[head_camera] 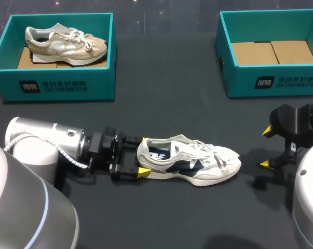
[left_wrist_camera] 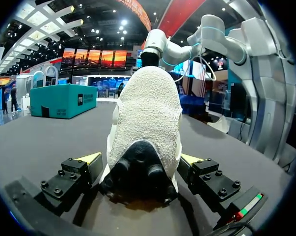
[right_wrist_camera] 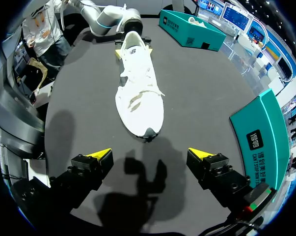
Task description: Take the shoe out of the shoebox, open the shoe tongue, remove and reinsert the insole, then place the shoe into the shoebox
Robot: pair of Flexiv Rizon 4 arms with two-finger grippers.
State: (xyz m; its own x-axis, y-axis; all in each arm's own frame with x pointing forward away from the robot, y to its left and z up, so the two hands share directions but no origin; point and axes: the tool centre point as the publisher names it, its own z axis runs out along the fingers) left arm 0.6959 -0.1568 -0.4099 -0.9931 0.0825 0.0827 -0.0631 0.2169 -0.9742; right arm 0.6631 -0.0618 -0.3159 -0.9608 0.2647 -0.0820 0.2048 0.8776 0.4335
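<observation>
With the left hand open around the heel of the white-and-navy sneaker standing on the surface, the right hand, spread wide beyond the toe, should probably pinch the tongue's top edge and lift it gently.

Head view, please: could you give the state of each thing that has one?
white shoe: upright on table, heel not gripped.
left gripper: jaws open around heel.
right gripper: jaws open, empty.
left shoebox: lidless, holds beige shoe.
right shoebox: lidless, no shoe inside.

Shoe blocks mid-table, bare table around right tool
</observation>
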